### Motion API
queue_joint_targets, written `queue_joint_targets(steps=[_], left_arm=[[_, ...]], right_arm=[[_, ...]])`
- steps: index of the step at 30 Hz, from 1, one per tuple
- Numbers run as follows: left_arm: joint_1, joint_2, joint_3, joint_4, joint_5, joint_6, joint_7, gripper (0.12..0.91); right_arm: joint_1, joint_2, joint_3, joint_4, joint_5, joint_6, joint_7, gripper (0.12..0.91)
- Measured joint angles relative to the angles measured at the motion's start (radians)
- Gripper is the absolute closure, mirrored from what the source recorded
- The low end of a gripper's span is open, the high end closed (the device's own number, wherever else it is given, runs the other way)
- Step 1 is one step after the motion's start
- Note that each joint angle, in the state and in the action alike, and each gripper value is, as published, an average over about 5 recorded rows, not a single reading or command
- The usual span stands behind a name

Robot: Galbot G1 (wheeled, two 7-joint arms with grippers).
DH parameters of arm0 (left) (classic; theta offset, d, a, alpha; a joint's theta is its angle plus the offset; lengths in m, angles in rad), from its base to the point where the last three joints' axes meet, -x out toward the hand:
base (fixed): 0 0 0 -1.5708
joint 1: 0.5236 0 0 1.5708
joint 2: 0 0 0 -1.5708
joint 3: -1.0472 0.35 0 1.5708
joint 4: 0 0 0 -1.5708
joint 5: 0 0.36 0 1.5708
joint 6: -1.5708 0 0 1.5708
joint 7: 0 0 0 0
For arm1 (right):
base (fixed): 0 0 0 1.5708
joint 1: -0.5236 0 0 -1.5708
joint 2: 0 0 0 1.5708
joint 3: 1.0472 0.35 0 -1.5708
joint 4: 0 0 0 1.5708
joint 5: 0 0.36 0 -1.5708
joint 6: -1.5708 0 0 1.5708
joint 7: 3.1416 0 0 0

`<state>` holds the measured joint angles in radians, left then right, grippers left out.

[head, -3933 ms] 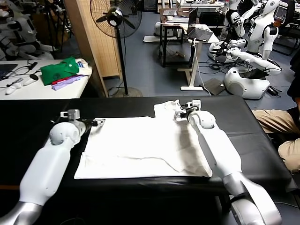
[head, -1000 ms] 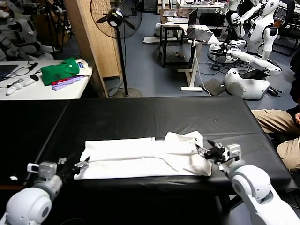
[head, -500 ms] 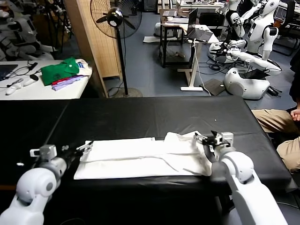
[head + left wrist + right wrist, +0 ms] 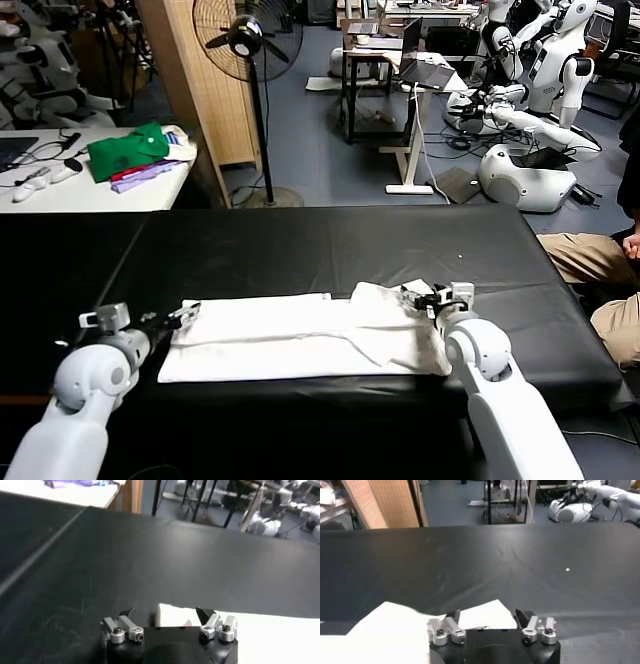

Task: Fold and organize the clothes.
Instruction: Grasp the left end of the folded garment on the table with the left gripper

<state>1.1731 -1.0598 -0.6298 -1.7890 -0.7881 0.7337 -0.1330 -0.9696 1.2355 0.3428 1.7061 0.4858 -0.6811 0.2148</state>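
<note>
The white T-shirt [image 4: 300, 335] lies folded into a long flat band along the near part of the black table [image 4: 330, 245]. My left gripper [image 4: 183, 314] is at the band's left end, low over the table. In the left wrist view its jaws [image 4: 165, 612] stand open with the shirt's corner [image 4: 172, 616] between them. My right gripper [image 4: 412, 294] is at the right end, over the raised sleeve fold. In the right wrist view it [image 4: 488, 615] is open too, with a white cloth corner [image 4: 485, 617] lying between the fingers. No print shows.
A white side table [image 4: 60, 192] at the back left carries a green garment [image 4: 125, 150] and a purple cloth [image 4: 148, 175]. A standing fan [image 4: 247, 35] is behind the black table. A seated person's leg [image 4: 590, 262] is near the table's right edge.
Both grippers have moved from the table's front edge up to the ends of the folded band, and their jaws are still wide open. The shirt, spread wide in the oldest frame, lies folded in half.
</note>
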Motion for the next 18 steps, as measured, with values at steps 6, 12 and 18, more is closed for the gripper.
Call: queue_joint_targets(steps=[6,12,18], left_arm=[[0.001,-0.013,0.009,0.011,0.059,-0.002,0.040,0.861],[-0.005,-0.030,0.049,0.012,0.297,-0.047,0.045,0.903],[-0.039,-0.044,0.073,0.046,0.408,-0.120,0.021,0.886]], right_arm=[[-0.015,0.026,-0.013,-0.012,-0.067,0.071,0.065,0.809],[-0.018,0.060,-0.022,-0.037,-0.133,0.144,0.104,0.880],[-0.037,0.063,-0.004,-0.018,-0.130,0.135,0.048,0.844]])
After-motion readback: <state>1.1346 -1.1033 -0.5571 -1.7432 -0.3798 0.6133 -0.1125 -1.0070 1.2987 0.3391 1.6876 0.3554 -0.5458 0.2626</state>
